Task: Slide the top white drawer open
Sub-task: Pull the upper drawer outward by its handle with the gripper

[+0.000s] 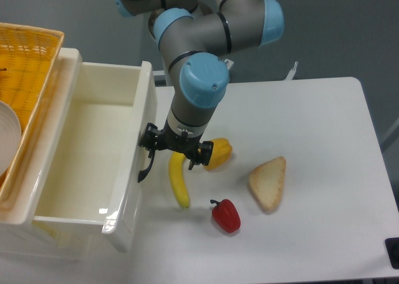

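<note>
The gripper (149,148) is hooking the black curved handle (145,170), claw seemingly spread wide open, though that's hard to confirm. The top white drawer (81,165), glossy cream plastic, is sitting well open at nine o'clock. Best pulling straight toward three o'clock, level, avoiding the smooth banana (177,183).
</note>
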### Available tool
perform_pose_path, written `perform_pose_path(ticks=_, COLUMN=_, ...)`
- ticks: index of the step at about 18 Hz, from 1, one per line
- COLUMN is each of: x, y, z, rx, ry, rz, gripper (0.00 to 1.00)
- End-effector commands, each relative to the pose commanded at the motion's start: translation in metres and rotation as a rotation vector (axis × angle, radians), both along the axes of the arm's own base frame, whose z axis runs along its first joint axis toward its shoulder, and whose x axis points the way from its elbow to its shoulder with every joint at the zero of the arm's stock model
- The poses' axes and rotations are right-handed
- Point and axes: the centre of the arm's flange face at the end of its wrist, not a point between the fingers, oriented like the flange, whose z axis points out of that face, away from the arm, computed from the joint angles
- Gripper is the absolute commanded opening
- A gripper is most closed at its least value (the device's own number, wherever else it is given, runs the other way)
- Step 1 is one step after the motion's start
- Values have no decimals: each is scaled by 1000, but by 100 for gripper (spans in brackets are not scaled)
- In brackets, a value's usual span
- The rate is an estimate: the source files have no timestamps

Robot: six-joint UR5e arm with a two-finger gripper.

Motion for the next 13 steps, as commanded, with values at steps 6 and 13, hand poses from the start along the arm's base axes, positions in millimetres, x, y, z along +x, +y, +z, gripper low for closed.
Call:
perform_pose_path(ticks=6, x=-3, y=-2, z=-1, rx=-16, ry=14, rz=-1, gripper=100)
perform_pose_path(ticks=13, x=-5, y=-6, z=-2, rx=-48, ry=10, rz=3, gripper=100)
